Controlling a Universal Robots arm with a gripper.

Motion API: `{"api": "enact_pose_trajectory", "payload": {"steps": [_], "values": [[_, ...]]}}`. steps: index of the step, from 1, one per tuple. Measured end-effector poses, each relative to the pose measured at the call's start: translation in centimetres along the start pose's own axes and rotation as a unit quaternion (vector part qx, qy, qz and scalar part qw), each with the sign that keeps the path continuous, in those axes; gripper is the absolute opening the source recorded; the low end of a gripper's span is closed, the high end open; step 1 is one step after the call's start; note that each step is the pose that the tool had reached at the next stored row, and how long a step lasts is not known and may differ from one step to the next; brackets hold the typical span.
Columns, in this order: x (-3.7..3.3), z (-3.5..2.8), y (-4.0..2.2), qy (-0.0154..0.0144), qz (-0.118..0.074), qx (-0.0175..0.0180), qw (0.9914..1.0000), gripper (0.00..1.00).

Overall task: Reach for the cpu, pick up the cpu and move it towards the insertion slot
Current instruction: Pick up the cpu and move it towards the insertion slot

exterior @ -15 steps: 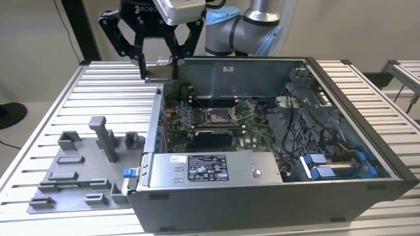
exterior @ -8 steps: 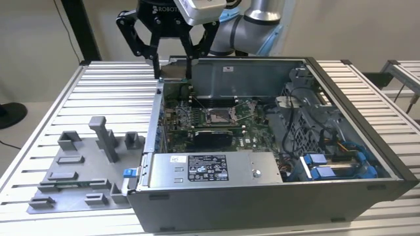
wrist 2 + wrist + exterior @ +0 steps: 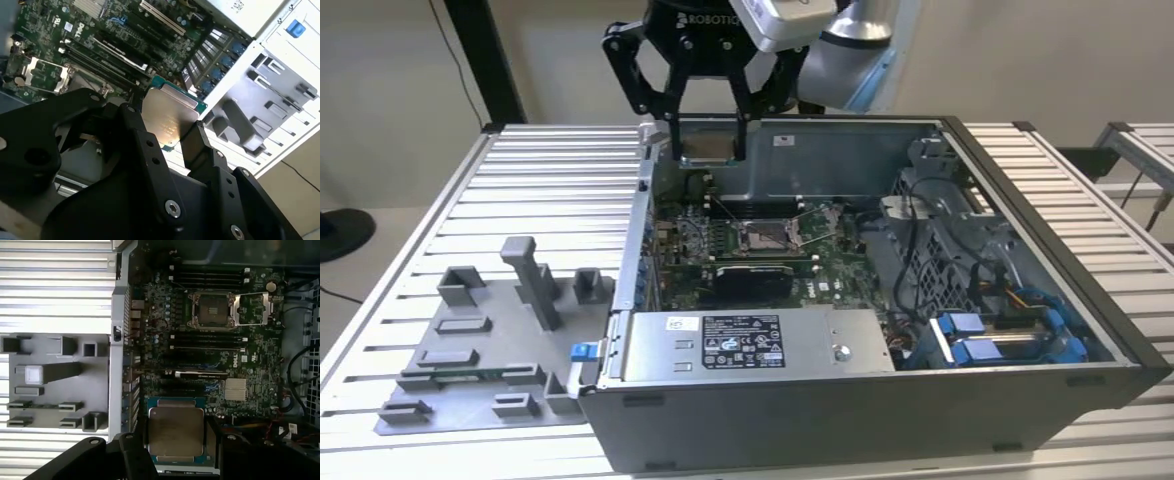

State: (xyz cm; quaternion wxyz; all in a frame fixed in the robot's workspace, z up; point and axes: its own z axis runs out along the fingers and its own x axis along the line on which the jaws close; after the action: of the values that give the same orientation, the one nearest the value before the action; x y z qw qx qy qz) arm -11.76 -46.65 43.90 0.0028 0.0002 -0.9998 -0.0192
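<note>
The open grey metal computer case [image 3: 881, 400] served as landmark. Inside it, on the green motherboard [image 3: 720, 250], lay the silver-framed square insertion slot [image 3: 765, 236]. Above the case's far wall hung the black two-fingered gripper [image 3: 706, 150], clamping the thin square silver-topped cpu [image 3: 706, 148]. Beside the case, toward the exterior view's left, lay the flat grey plastic fixture plate [image 3: 467, 370].

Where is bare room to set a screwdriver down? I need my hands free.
Bare ribbed tabletop lies beyond the grey fixture plate, on the exterior view's left of the computer case. Inside the case is crowded, and the pincer holds the cpu above it.
</note>
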Motion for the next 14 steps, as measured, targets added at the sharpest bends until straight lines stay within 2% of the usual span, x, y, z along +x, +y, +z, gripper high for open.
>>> {"api": "enact_pose_trajectory", "payload": {"steps": [14], "values": [[-5.93,0.04,0.01,0.0000,0.001,0.0001,1.00000,0.00]]}}
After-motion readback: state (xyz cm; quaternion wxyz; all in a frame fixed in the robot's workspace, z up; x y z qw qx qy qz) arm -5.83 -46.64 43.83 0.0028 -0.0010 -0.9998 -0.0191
